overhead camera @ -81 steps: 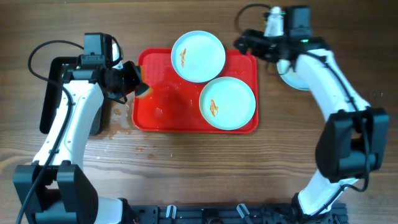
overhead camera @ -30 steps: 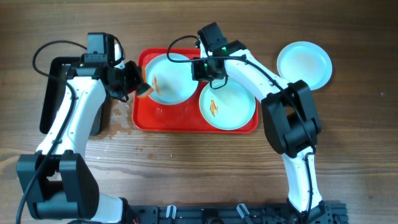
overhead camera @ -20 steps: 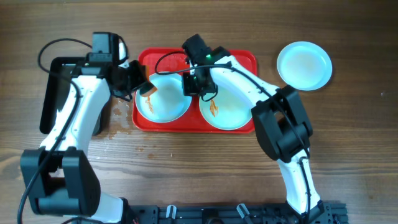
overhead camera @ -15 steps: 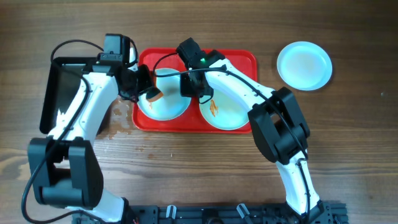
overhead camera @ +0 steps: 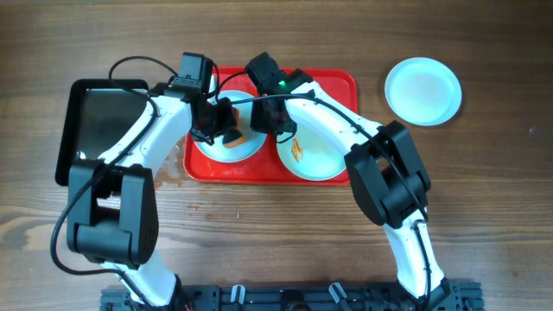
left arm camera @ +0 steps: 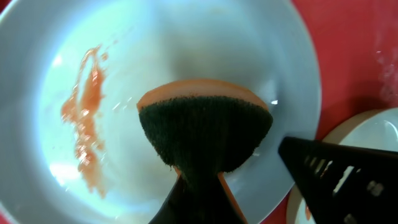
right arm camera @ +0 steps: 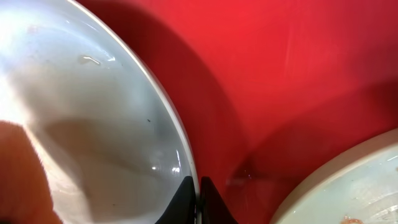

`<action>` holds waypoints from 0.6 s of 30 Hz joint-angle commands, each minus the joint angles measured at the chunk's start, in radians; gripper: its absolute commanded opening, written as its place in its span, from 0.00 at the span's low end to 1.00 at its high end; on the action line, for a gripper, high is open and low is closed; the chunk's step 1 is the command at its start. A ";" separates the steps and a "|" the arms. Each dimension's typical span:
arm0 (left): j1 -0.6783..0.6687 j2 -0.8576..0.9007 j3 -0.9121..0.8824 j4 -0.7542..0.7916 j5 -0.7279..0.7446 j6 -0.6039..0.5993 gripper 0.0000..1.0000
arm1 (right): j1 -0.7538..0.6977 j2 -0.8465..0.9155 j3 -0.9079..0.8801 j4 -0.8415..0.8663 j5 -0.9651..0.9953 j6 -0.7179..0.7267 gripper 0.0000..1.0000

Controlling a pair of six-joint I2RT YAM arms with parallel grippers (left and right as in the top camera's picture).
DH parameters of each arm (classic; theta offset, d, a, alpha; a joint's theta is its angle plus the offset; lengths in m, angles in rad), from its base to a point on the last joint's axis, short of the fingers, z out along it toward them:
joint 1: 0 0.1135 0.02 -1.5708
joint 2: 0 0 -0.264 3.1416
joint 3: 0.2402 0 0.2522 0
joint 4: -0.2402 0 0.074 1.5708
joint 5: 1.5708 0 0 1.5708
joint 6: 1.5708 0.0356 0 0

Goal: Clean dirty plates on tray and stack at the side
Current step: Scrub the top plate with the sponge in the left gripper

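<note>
Sponge [left arm camera: 205, 134] clamped in the left end effector [left arm camera: 198, 198] has come in over the smeared plate [left arm camera: 186, 56], right end effector [right arm camera: 198, 200] pinching its rim; scrub time.

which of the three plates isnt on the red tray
The plate at the far right, alone on the wooden table. The left plate, under the sponge, and the middle plate both lie on the red tray.

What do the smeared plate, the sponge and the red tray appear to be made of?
Smeared plate: glossy pale mint-white, with sharp highlights; glazed ceramic or melamine, cannot tell which. Sponge: orange foam under a dark, fuzzy fibrous scouring layer, matte. Red tray: smooth, glossy, uniformly coloured with rounded rim; probably moulded plastic.
</note>
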 commanded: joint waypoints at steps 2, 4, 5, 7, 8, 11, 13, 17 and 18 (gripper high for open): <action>-0.031 0.044 0.008 0.033 -0.066 0.098 0.04 | 0.004 0.010 -0.003 0.000 0.003 0.018 0.04; -0.030 0.067 0.008 0.033 -0.071 0.098 0.04 | 0.004 0.010 -0.003 -0.003 0.003 0.018 0.04; -0.029 0.076 0.008 0.033 -0.077 0.098 0.04 | 0.004 0.010 -0.003 -0.003 0.003 0.018 0.04; -0.029 0.095 0.008 0.027 -0.114 0.097 0.04 | 0.004 0.010 -0.003 -0.005 0.003 0.018 0.04; -0.029 0.103 0.008 0.021 -0.135 0.097 0.04 | 0.004 0.010 -0.003 -0.006 0.003 0.017 0.04; -0.029 0.121 0.008 -0.002 -0.219 0.098 0.04 | 0.004 0.010 -0.003 -0.006 0.004 0.016 0.04; -0.029 0.121 0.008 -0.015 -0.286 0.098 0.04 | 0.004 0.010 -0.003 -0.006 0.004 0.016 0.04; -0.029 0.121 0.008 -0.040 -0.572 0.097 0.04 | 0.004 0.010 -0.003 -0.010 0.004 -0.008 0.04; -0.029 0.121 0.008 -0.040 -0.628 0.097 0.04 | 0.004 0.010 -0.003 -0.010 0.004 -0.008 0.04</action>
